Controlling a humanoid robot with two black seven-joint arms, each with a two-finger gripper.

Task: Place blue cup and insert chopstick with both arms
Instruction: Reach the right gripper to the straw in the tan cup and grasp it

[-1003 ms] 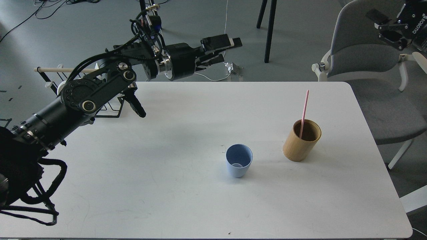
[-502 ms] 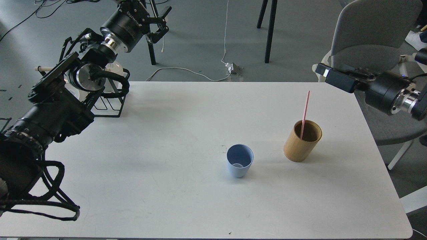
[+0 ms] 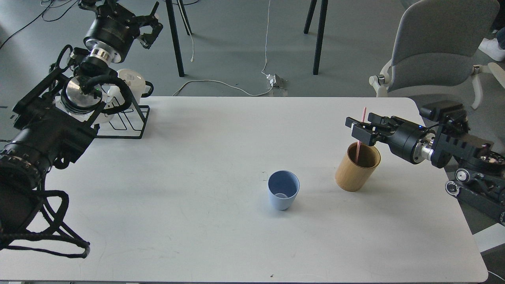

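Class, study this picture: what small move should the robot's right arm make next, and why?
Probably close the right gripper on the thin pink chopstick. Its fingers appear to sit on either side of the stick, which stands in the tan bamboo cylinder, while the light-blue tapered cup is empty.

You see a plain white table (image 3: 197, 221) with faint grey scuffs. The cup (image 3: 283, 194) is matte light blue outside, darker blue inside. The cylinder (image 3: 352, 173) is tan bamboo with a dark brown inside, and the chopstick (image 3: 363, 114) is pink. Both arms are black with silver joint rings; the right claw (image 3: 357, 128) and the left claw (image 3: 148, 25) are black too. The rack (image 3: 132, 122) is black wire holding white mugs (image 3: 128, 81). The floor (image 3: 347, 47) is grey, and the chair (image 3: 438, 51) is grey with a white frame.
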